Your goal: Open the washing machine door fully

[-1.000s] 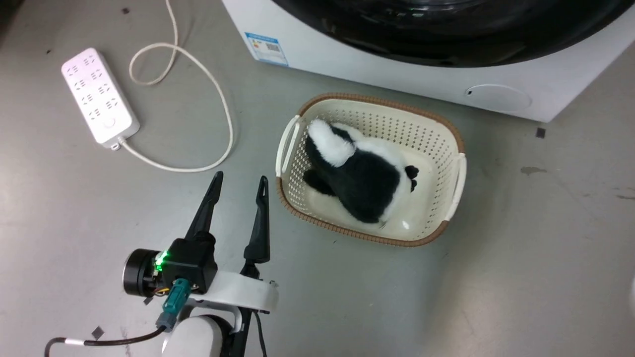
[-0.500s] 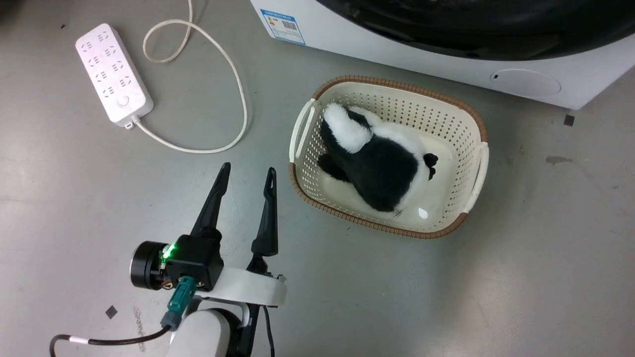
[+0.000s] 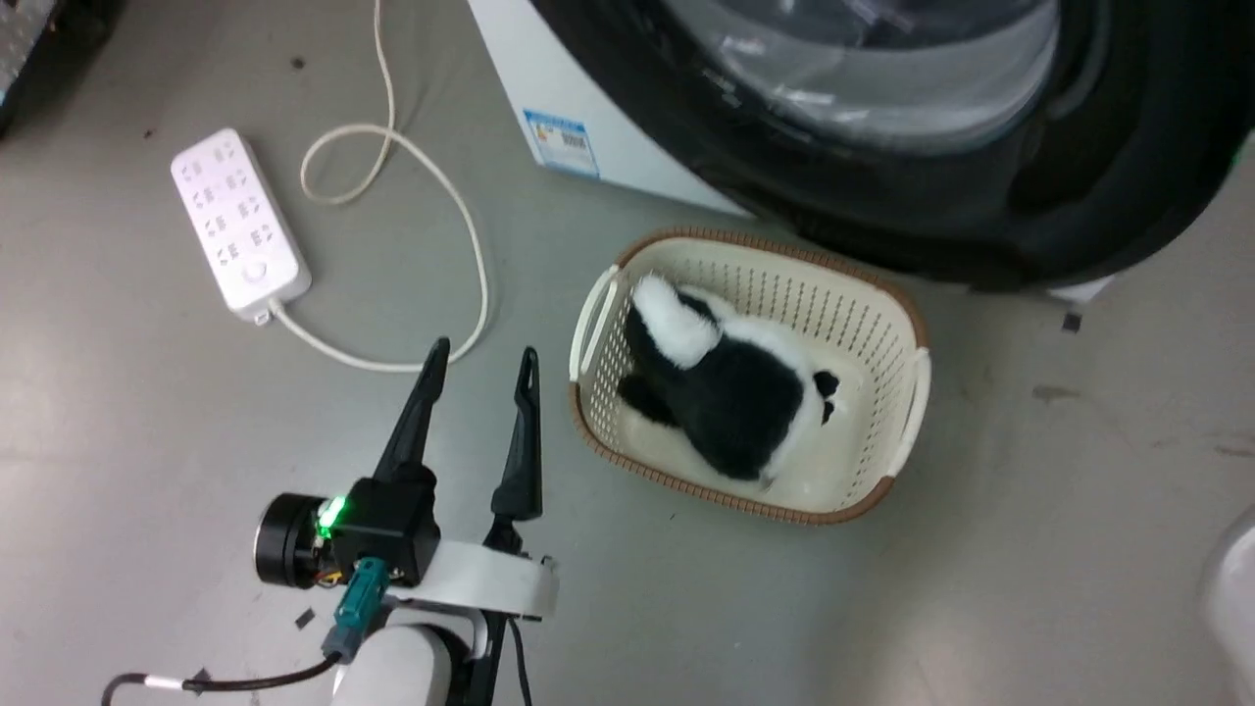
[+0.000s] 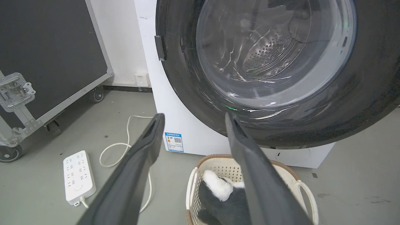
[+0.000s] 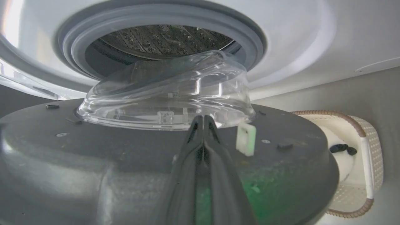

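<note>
The large round washing machine door (image 3: pixel 882 186), glossy black rim around a clear glass bowl, swung outward from the white front-loading washing machine (image 3: pixel 549 108) and came to overhang the far rim of the cream perforated plastic basket (image 3: pixel 887 294). The head camera's view also shifted.

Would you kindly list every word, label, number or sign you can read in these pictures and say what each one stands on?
Nothing is clear enough to quote as it reads.
Blue label on the front of the washing machine: printed lines and a code square, too small to read.
White power strip: no legible marking.
</note>
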Motion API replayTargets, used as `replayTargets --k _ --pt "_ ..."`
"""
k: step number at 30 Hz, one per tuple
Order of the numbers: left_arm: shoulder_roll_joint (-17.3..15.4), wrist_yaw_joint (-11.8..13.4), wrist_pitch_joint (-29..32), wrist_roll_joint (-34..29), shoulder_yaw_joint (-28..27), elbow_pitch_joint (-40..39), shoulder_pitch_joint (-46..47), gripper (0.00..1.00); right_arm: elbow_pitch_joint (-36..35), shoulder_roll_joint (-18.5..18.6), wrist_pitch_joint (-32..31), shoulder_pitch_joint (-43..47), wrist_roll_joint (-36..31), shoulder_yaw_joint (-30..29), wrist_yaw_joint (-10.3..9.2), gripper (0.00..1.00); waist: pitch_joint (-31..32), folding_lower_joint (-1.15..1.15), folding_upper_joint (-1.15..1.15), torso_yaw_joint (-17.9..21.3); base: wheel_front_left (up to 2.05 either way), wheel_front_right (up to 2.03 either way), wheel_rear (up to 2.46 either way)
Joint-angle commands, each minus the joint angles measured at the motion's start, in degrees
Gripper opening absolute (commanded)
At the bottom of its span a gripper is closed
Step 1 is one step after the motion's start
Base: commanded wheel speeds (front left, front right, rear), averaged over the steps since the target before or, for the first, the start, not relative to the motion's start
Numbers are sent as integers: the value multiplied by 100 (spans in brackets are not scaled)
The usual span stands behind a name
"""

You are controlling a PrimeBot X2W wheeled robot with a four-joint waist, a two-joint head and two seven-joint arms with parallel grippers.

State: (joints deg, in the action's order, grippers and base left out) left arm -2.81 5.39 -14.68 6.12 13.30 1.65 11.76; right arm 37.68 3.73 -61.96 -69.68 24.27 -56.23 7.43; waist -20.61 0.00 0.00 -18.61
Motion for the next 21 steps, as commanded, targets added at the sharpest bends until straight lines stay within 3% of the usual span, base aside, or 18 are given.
replayTargets --k 1,6,11,21 --pt "-7 -16 -32 -26 -36 33 -105 100 -73 -46 -59 223 90 51 6 0 327 0 0 121 0 0 0" --pt "-7 -94 -32 -92 -105 121 -332 100 33 -82 -238 960 823 459 6 0 752 0 0 210 0 0 0" --pt "-7 -158 -32 -146 -166 187 -496 100 392 -84 -28 1526 1752 1212 6 0 1021 0 0 255 0 0 0" --pt "-29 -254 -32 -210 -285 237 -788 100 761 -84 405 2551 3744 3244 6 0 1400 0 0 243 0 0 0"
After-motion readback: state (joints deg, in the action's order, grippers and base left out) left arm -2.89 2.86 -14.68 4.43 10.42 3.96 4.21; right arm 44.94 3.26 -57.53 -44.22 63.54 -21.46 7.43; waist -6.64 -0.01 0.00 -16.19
